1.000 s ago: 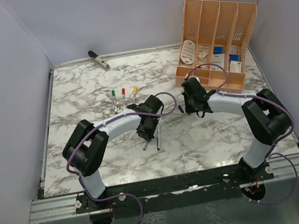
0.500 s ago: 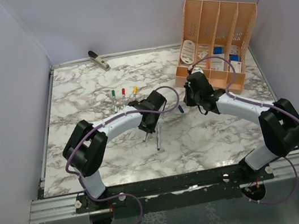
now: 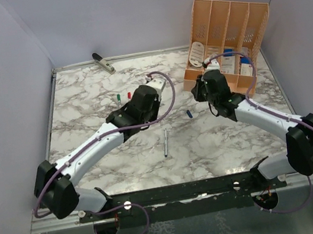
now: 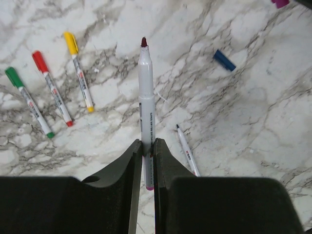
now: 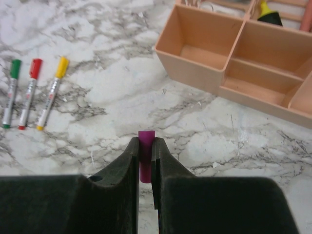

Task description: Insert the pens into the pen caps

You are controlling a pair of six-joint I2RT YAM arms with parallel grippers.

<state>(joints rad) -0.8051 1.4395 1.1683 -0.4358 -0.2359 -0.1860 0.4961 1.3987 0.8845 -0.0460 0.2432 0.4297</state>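
Three capped pens are done. The left gripper pinches a fourth pen, and the right gripper pinches the purple cap. The last pen waits near the blue cap.

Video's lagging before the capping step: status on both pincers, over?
Left pincer shut on uncapped pen. Right pincer shut on purple cap. Blue cap and second bare pen loose on table, apart from both.

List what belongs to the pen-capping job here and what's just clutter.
Job:
held pen in left gripper
purple cap in right gripper
loose pen
blue cap
green pen, red pen, yellow pen, already capped

Clutter:
stapler-like tool
orange organizer
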